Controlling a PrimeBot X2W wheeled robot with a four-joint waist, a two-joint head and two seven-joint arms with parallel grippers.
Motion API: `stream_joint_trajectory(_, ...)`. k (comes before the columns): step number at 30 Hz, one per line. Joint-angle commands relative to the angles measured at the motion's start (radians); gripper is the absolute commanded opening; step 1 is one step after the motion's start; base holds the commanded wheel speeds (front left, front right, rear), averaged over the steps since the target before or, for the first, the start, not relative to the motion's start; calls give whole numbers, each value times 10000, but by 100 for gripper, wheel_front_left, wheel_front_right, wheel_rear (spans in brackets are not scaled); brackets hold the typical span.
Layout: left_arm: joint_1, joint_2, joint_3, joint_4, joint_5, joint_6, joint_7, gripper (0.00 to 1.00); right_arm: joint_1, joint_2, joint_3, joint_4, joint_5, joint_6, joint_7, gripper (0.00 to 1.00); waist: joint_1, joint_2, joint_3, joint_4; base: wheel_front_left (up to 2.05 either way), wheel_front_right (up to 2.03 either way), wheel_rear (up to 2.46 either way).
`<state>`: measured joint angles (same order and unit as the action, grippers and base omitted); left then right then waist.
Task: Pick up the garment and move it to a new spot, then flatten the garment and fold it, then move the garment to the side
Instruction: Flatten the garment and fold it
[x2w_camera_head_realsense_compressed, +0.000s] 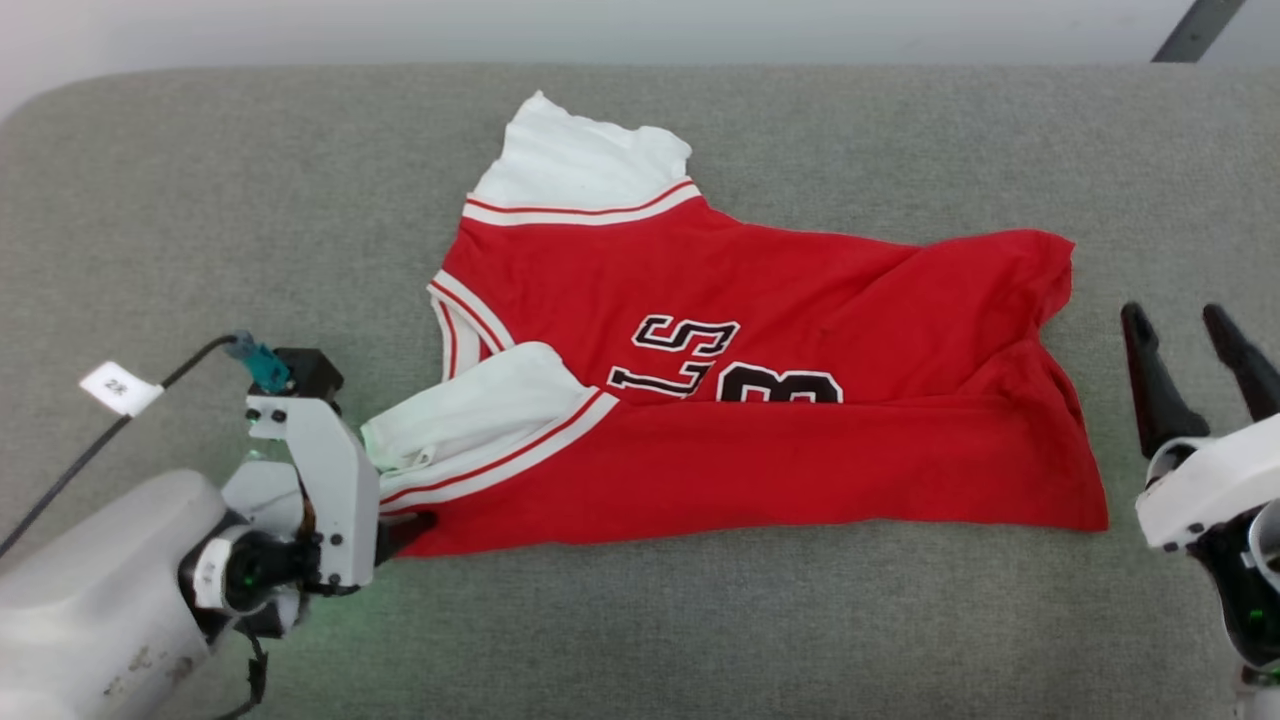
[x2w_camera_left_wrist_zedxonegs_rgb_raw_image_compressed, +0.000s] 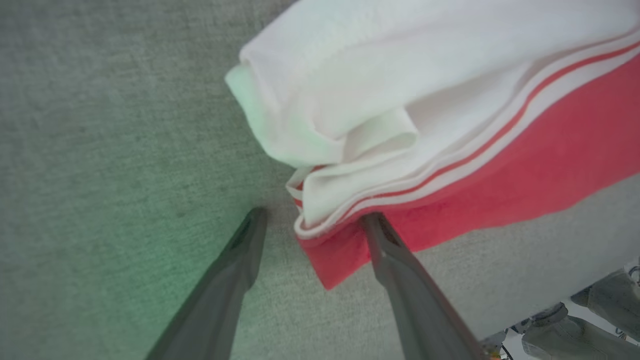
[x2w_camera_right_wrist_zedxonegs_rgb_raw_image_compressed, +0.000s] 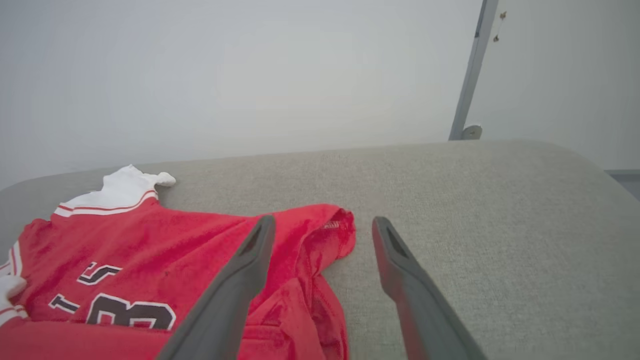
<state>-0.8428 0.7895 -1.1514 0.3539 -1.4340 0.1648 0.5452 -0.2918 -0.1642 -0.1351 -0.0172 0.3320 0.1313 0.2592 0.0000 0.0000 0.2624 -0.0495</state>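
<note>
Garment (x2w_camera_head_realsense_compressed: 760, 440) lettering half hidden by fold, left hand (x2w_camera_left_wrist_zedxonegs_rgb_raw_image_compressed: 312, 216) astride its corner

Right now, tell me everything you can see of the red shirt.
The shirt is soft red jersey with white sleeves, red-and-white striped trim and black lettering partly hidden under a lengthwise fold. It lies wrinkled, roughly flat, on the grey cushion. The open left gripper straddles its sleeve-side corner; whether it touches is unclear.

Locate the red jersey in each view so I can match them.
Head view: garment across the centre.
Left wrist view: garment upper right, corner between left gripper's fingers.
Right wrist view: garment lower left.
Shared landmark: folded white sleeve.
</note>
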Motion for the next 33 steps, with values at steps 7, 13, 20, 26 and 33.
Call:
stream_joint_trajectory(7,264,-789,-225,1083,-48,-568,3,0,662,147,-115,-335,51,-12,1284,100,0,0,243,-116,0,0,0)
stream_joint_trajectory(13,94,-1253,-117,1715,-166,-867,-99,0,1000,145,-284,-345,190,-12,3074,100,0,0,261,-7,0,0,0)
stream_joint_trajectory(20,-41,-1669,-77,2253,-240,-1155,-85,0,781,80,-302,362,-28,-12,4907,100,0,0,210,166,0,0,0)
stream_joint_trajectory(26,-179,-1920,-54,2617,-224,-1359,-66,0,346,-145,-170,1512,-303,-14,5638,100,0,0,211,333,0,0,0)
stream_joint_trajectory(33,-174,-2073,3,3004,-332,-1556,-80,0,-37,-302,164,2769,-396,-14,6311,0,0,0,124,491,0,0,0)
